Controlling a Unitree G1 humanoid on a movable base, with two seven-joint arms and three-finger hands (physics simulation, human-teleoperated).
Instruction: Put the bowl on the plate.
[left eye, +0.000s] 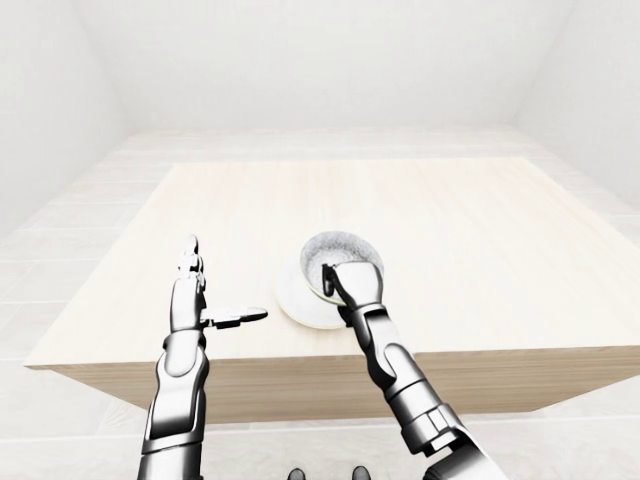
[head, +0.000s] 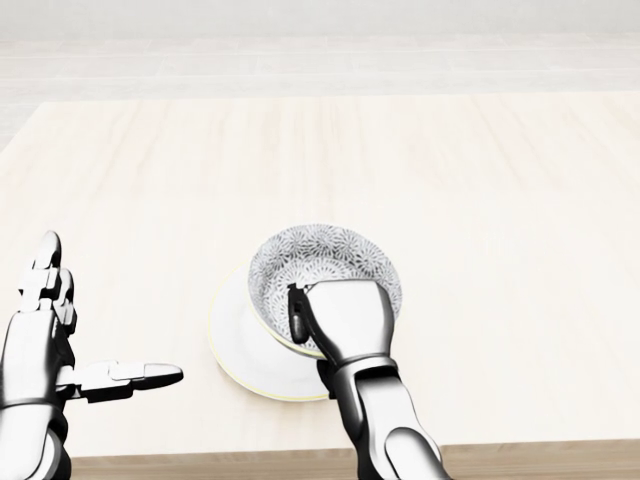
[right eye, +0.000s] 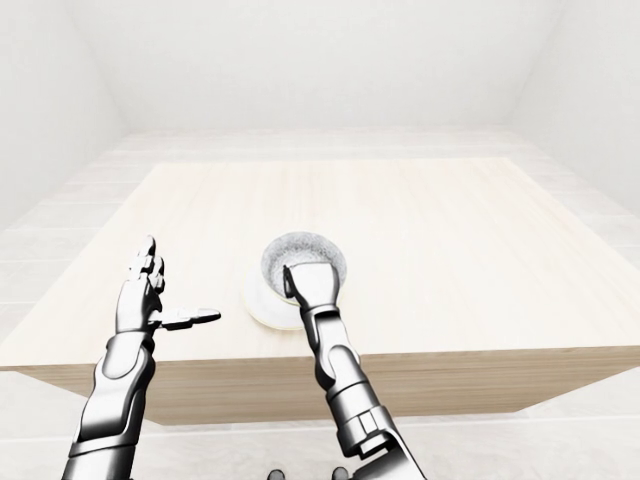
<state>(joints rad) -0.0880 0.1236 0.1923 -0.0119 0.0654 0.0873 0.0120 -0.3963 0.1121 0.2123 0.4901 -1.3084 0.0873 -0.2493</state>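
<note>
the right hand (head: 335, 320) is seen at the near rim of the patterned bowl (head: 330, 262), its metal palm laid over the lip and a dark finger (head: 297, 312) hooked down inside the wall; the rim appears pinched between that finger and the rest of the hand, though the digits beneath are hidden and the full closure cannot be confirmed. the bowl is placed over the upper right part of the white plate (head: 245, 350), near the table's bottom edge in the head view; whether it is fully seated or slightly lifted cannot be told. the bowl is judged to be rigid, glazed ceramic, moderately light, slippery and prone to chipping, so the rim is taken as the sensible hold, with the wall squeezed from inside and outside and kept level. its interior is covered with a fine grey-and-white floral pattern, round and deep-sided. the plate is shown as smooth, shallow and round, with a pale cream edge. the left hand (head: 50, 345) is held well apart at the left, empty, with fingers extended upward and the thumb stretched sideways. everything is carried by a pale wooden table (head: 500, 180) with faint straight grain.
</note>
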